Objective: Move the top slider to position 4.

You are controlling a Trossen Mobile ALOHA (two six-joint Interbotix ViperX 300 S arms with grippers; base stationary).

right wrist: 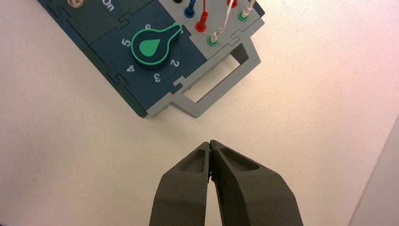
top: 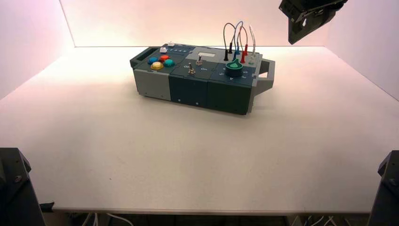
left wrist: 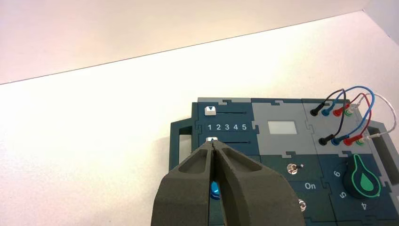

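The top slider (left wrist: 210, 110) is a small white knob at the end of its slot on the dark blue panel, above the 1 of the printed row 1 2 3 4 5. In the high view it shows at the box's far left corner (top: 171, 44). A twin white knob (left wrist: 211, 139) lies in the nearer slot. My left gripper (left wrist: 213, 143) is shut and empty, held above the box, its tips lining up with that nearer knob. My right gripper (right wrist: 210, 143) is shut and empty over bare table beside the box's grey handle (right wrist: 221, 87).
The box (top: 188, 87) stands turned on the white table. It bears coloured buttons (top: 160, 62), metal toggle switches (left wrist: 292, 168), a green knob (left wrist: 364, 181) and looped wires (left wrist: 350, 117). The right arm (top: 308, 19) hangs at the upper right.
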